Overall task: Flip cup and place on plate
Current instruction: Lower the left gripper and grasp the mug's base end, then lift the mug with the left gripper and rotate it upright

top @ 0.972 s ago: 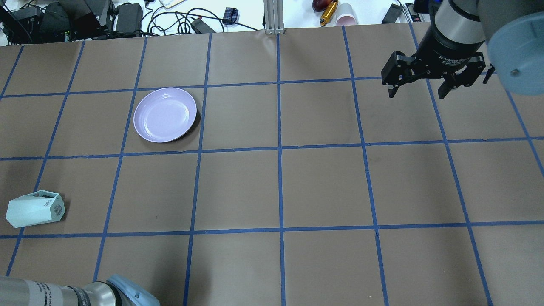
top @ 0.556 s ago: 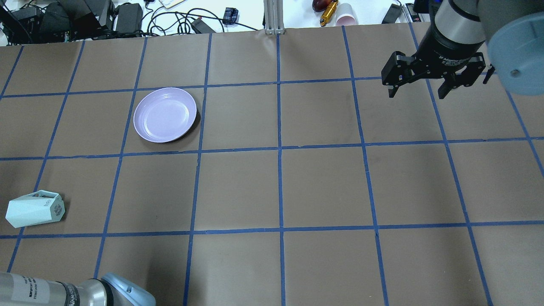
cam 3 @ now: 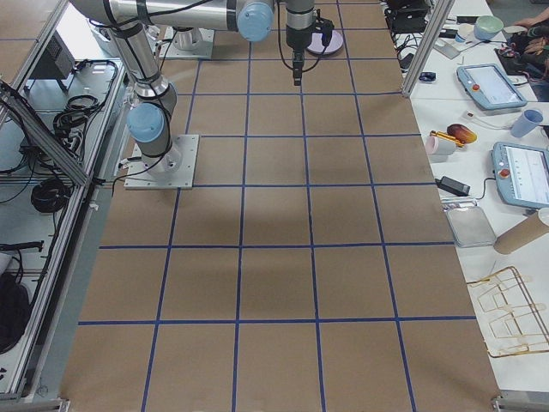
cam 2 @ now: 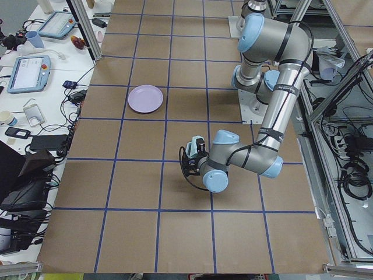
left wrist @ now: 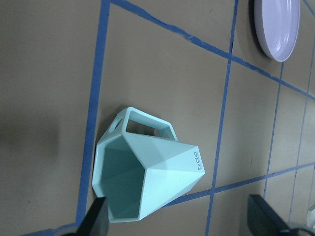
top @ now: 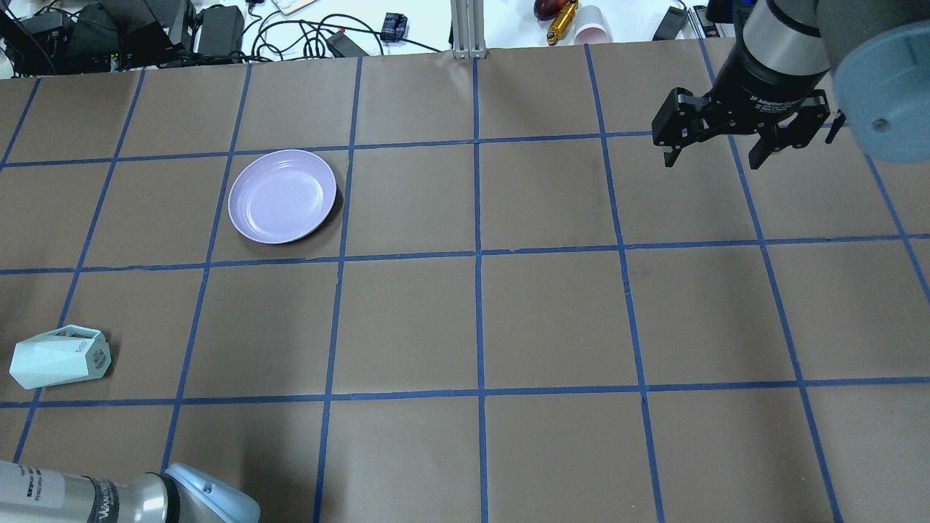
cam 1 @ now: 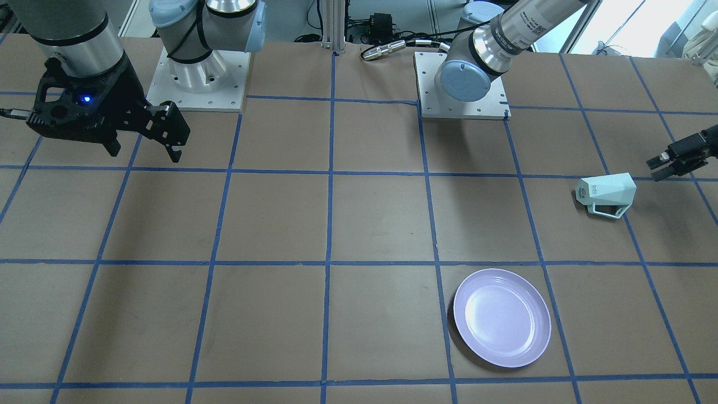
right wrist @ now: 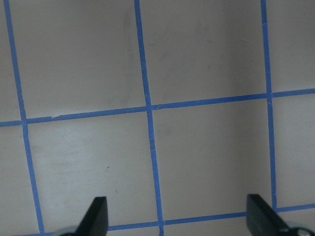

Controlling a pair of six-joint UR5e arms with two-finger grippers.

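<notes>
The mint-green cup (top: 58,356) lies on its side near the table's left edge, handle towards the far side. It also shows in the front view (cam 1: 608,192). In the left wrist view its teal open mouth (left wrist: 128,182) faces the camera. My left gripper (left wrist: 179,216) is open, its fingers apart at the frame's bottom, just short of the cup's rim; in the front view it (cam 1: 653,170) sits beside the cup's mouth end. The lavender plate (top: 282,196) lies empty, farther in, also in the front view (cam 1: 501,317). My right gripper (top: 712,161) is open and empty, hovering at the far right.
Brown paper with a blue tape grid covers the table. Cables, power bricks and a pink paper cup (top: 592,25) lie beyond the far edge, by an aluminium post (top: 465,29). The arm bases (cam 1: 196,73) stand on the robot's side.
The left arm's elbow at the bottom left of the overhead view has slid a little left and up. The cup, the plate and the right gripper have not moved.
</notes>
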